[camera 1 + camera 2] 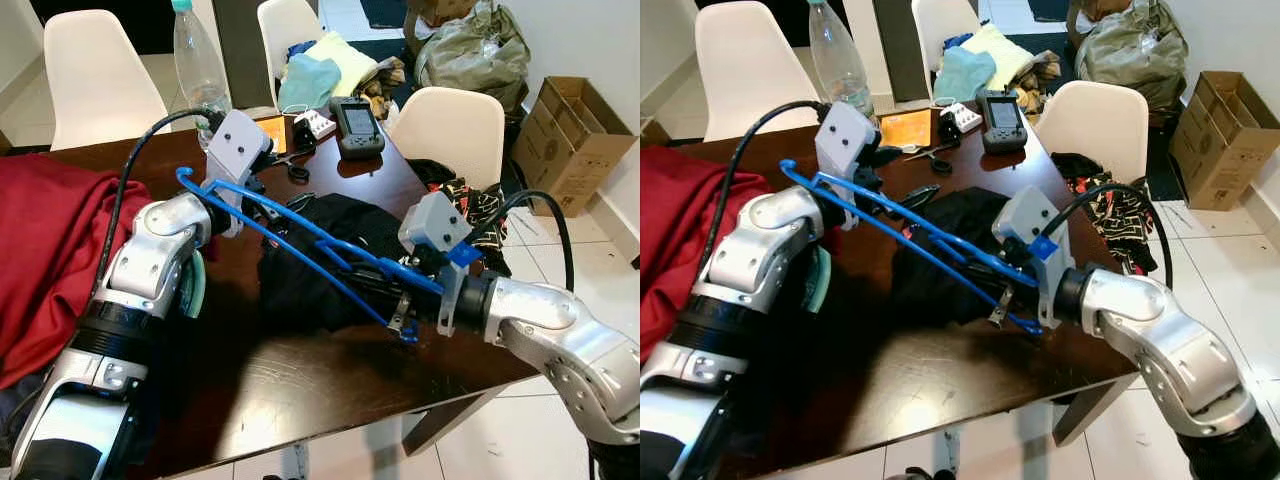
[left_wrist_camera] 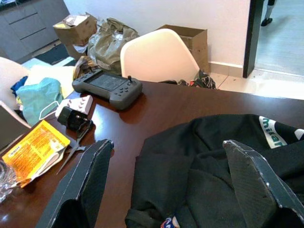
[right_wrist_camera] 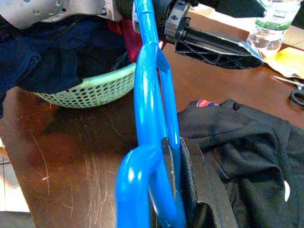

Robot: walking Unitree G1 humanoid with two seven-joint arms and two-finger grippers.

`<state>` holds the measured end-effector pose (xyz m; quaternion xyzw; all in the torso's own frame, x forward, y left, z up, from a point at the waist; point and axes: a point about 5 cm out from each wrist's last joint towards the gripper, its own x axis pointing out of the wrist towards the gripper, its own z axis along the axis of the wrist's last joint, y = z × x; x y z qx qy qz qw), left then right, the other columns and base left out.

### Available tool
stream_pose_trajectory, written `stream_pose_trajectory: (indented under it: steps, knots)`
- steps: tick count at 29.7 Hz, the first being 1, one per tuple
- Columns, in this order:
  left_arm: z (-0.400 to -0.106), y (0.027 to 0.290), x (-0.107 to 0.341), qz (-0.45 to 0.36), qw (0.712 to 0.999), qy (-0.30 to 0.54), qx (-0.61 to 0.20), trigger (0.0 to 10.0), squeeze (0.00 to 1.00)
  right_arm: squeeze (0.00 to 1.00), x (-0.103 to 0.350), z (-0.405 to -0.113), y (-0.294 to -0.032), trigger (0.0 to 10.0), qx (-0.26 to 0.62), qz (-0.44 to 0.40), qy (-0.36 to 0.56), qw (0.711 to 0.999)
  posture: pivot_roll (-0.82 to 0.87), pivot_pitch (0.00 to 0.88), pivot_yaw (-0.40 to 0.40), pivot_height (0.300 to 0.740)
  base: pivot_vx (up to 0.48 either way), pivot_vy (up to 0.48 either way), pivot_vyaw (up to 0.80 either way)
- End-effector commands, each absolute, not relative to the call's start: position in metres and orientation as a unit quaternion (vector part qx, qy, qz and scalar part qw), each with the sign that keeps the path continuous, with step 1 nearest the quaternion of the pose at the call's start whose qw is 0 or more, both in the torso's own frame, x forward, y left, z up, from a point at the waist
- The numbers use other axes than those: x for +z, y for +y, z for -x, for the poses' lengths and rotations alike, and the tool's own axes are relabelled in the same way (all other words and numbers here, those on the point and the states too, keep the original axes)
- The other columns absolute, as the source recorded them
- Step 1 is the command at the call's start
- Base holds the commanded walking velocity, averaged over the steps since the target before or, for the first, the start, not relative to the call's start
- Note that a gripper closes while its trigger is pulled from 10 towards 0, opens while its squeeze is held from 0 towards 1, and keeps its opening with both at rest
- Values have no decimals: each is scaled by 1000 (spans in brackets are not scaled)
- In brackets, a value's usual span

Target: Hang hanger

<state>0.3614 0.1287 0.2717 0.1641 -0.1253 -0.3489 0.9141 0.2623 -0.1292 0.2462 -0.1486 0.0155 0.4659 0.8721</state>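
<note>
A blue plastic hanger [image 1: 300, 235] hangs slanted above the dark wooden table [image 1: 300, 390], its hook end [image 1: 183, 178] up at the left. My right gripper [image 3: 173, 190] is shut on the hanger's lower right end, just over a crumpled black garment [image 1: 335, 250] on the table. My left gripper [image 2: 166, 145] is beside the hanger's upper part, and its fingers [image 2: 90, 175] are spread open over the garment with nothing between them.
On the far side of the table are a water bottle [image 1: 200, 65], a yellow packet [image 2: 33, 149], scissors [image 1: 296, 168] and a grey handheld console [image 1: 357, 128]. Red cloth [image 1: 50, 240] and a green basket [image 3: 85, 85] lie at the left. White chairs [image 1: 450, 125] and a cardboard box [image 1: 575, 130] stand around.
</note>
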Motion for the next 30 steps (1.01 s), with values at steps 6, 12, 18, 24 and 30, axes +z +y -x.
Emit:
stream_pose_trajectory:
  steps: [6,12,18,24,30]
  knots:
    - [-358,127,267,-167,911,-120,-359,10000,0,0,257,-258,-125,10000,475,123,-20,871,67,185,90,740,0,0,0]
    - [-358,129,265,-168,912,-117,-356,10000,0,0,267,-248,-121,10000,508,96,-61,854,66,186,89,740,0,0,0]
    - [-358,128,265,-167,911,-117,-357,10000,0,0,268,-251,-124,10000,496,93,-58,861,65,186,88,740,0,0,0]
    - [-357,128,265,-168,910,-118,-359,10000,0,0,261,-259,-129,10000,466,106,-26,878,66,184,89,740,0,0,0]
    - [-357,127,265,-168,910,-119,-359,10000,0,0,259,-263,-134,10000,446,109,-11,888,67,183,88,740,0,0,0]
